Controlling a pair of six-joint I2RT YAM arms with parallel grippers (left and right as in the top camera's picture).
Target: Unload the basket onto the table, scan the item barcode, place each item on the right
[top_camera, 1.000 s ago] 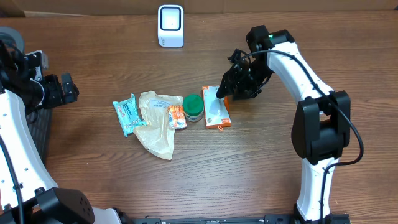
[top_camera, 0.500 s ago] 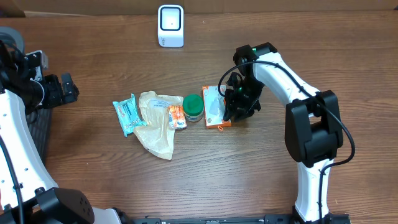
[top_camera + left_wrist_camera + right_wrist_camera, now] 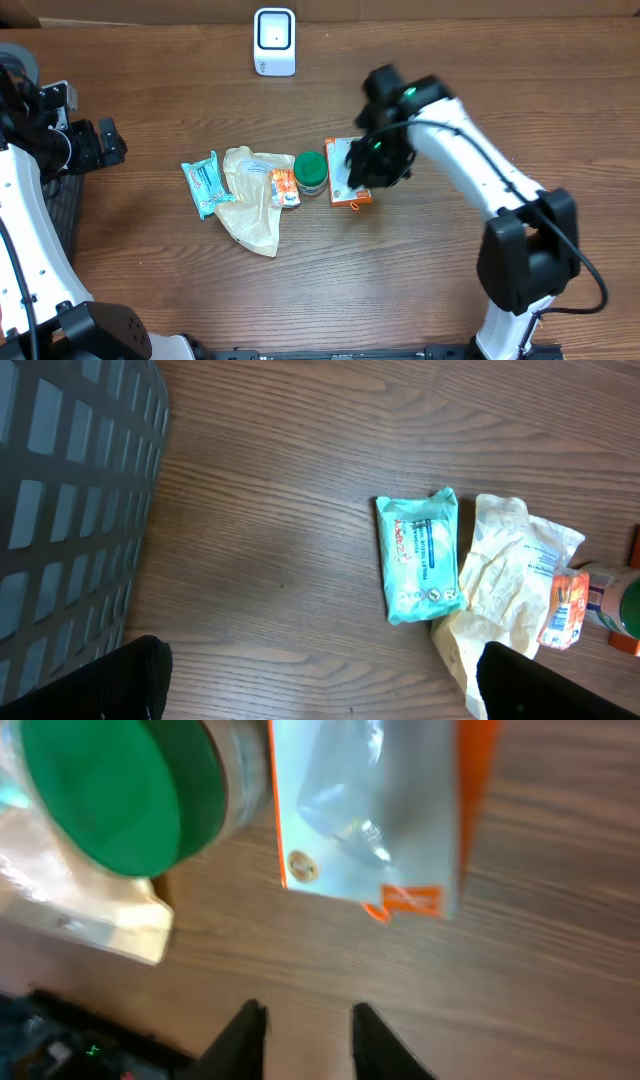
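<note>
Landmark: a green-lidded jar [image 3: 311,172] is standing on the wooden table [image 3: 420,290]; every place below is being given from it.

Task item: an orange-backed package [image 3: 340,178] with a clear front is lying flat just beside the jar, on the side toward the right arm. Whether the two are touching cannot be told.

Right gripper: the right gripper [image 3: 306,1018] is being held low over the table on the package's side of the jar. In the wrist view its tips are seen over bare wood just off the package's short end. The package is lying ahead of them, not between them.

Right gripper state: the fingers [image 3: 248,1035] are standing close together with a narrow strip of wood showing between them. Nothing is being gripped.

Scanner: a white scanner [image 3: 274,42] is standing well apart from the jar, toward the far edge of the table.

Other items: on the jar's opposite side a small orange-and-white sachet [image 3: 284,187] is lying just beside it. Next come a crumpled beige bag [image 3: 250,205] and a teal wipes pack [image 3: 205,183].

Left gripper: the left gripper [image 3: 320,685] is being held well apart from the jar, beyond the wipes pack and near a black mesh basket [image 3: 70,500]. Its jaws are spread wide, and nothing is being held.
</note>
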